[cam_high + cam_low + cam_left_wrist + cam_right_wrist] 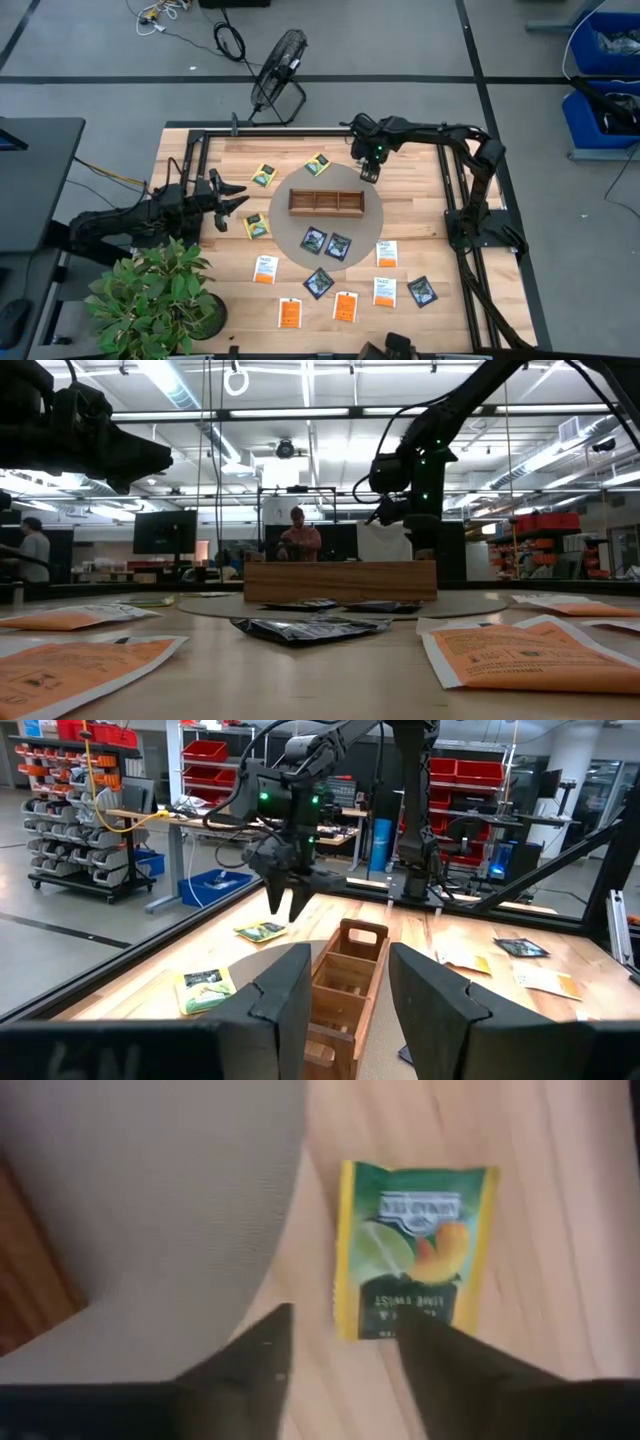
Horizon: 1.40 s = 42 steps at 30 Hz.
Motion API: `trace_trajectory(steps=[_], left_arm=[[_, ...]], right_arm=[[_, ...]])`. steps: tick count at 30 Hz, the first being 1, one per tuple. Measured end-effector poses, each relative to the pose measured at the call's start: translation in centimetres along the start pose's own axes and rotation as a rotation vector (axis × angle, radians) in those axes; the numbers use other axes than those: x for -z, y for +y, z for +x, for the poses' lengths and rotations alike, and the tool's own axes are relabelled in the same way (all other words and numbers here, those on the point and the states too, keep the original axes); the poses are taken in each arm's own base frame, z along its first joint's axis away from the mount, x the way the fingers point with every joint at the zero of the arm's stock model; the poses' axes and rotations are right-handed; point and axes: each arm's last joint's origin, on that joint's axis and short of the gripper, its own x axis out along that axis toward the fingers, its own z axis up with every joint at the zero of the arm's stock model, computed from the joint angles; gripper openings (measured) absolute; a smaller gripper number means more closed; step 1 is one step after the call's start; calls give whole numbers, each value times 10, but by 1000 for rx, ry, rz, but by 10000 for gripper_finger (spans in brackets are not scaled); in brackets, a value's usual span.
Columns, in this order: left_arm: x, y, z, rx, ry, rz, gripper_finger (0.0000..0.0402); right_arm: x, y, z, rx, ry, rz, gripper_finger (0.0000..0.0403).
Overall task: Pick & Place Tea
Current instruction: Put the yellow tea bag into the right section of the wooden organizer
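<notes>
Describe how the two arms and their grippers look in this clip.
Both arms are dark, near-black jointed links. The right gripper carries a small green light above two tapered dark fingers. The left gripper has broad, flat dark fingers. No markings are readable.

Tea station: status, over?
Right gripper jaws open, empty, above yellow-green packet lying flat by mat edge. Left gripper idle at table's left. Wooden tray close by; nothing blocking.

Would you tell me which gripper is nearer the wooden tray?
Right. The right gripper hovers beside the wooden tray's far right end; the left gripper waits off its left end.
</notes>
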Motion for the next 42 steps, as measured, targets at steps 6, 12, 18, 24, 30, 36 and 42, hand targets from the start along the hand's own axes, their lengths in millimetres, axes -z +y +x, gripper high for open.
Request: trace_trajectory(steps=[6, 12, 18, 24, 30, 36, 42], left_arm=[[0, 0, 0, 0, 3, 1, 142], [0, 0, 0, 2, 5, 2, 142], [0, 0, 0, 3, 6, 7, 142], [1, 0, 0, 3, 7, 4, 142], [1, 0, 0, 3, 7, 3, 142], [1, 0, 0, 3, 7, 3, 142], [1, 0, 0, 2, 7, 3, 142]], right_arm=[[-2, 0, 6, 62, 17, -40, 315], [-2, -6, 12, 81, 28, -34, 334], [1, -16, 26, 76, 65, -24, 318], [1, -19, 34, 58, 81, -20, 311], [1, -18, 39, 28, 80, -21, 275], [1, -17, 40, 15, 82, -23, 177], [1, -16, 41, -6, 74, -20, 48]])
